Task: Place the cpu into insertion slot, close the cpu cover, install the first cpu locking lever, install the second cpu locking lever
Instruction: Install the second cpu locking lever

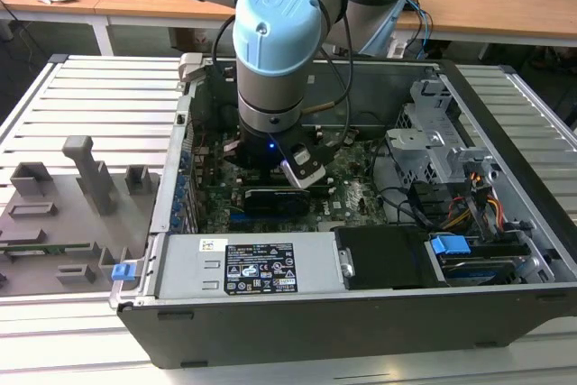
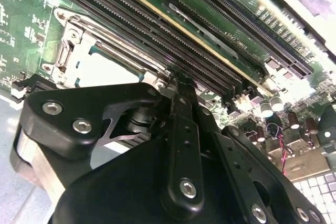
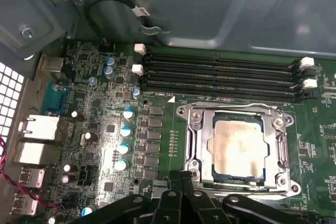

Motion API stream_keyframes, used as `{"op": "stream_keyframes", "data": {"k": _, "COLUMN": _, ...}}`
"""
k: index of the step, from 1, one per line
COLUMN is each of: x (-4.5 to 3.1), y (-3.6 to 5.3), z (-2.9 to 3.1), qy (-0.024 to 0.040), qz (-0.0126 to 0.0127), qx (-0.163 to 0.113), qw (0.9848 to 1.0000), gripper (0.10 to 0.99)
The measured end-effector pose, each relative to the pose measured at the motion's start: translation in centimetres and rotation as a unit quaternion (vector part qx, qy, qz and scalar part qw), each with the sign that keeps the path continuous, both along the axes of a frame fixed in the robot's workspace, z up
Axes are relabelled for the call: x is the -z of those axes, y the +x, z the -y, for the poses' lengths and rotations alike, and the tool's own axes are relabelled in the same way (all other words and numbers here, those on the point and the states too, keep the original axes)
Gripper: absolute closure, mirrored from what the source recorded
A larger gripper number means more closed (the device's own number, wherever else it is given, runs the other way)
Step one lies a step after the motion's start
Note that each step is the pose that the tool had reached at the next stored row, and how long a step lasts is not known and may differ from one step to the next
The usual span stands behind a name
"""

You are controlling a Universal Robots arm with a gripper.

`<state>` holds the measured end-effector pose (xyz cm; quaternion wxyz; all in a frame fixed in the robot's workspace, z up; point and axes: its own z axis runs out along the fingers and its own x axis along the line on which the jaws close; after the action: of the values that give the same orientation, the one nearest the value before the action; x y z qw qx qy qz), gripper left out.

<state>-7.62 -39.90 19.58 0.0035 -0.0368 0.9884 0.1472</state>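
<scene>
Inside the open computer case [image 1: 505, 308], at the exterior view's centre, I hover over the motherboard [image 3: 105, 129]. My gripper [image 3: 181, 176] has its fingers together, empty. Just beside them, the cpu [image 3: 239, 145] lies in the insertion slot [image 3: 197, 148], the cpu cover [image 3: 236, 113] closed around it.

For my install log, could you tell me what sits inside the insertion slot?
The cpu lies in the insertion slot, its pale face showing through the closed cpu cover. The contacts beneath are hidden.
</scene>
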Motion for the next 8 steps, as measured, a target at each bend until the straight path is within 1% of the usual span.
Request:
{"op": "stream_keyframes", "data": {"k": 4, "x": 0.03, "y": 0.0, "z": -0.01, "qy": 0.0, "qz": 0.0002, "qx": 0.0, "qw": 1.0, "gripper": 0.98}}
{"op": "stream_keyframes", "data": {"k": 8, "x": -0.24, "y": -0.01, "z": -0.02, "qy": 0.0002, "qz": 0.0002, "qx": 0.0, "qw": 1.0, "gripper": 0.98}}
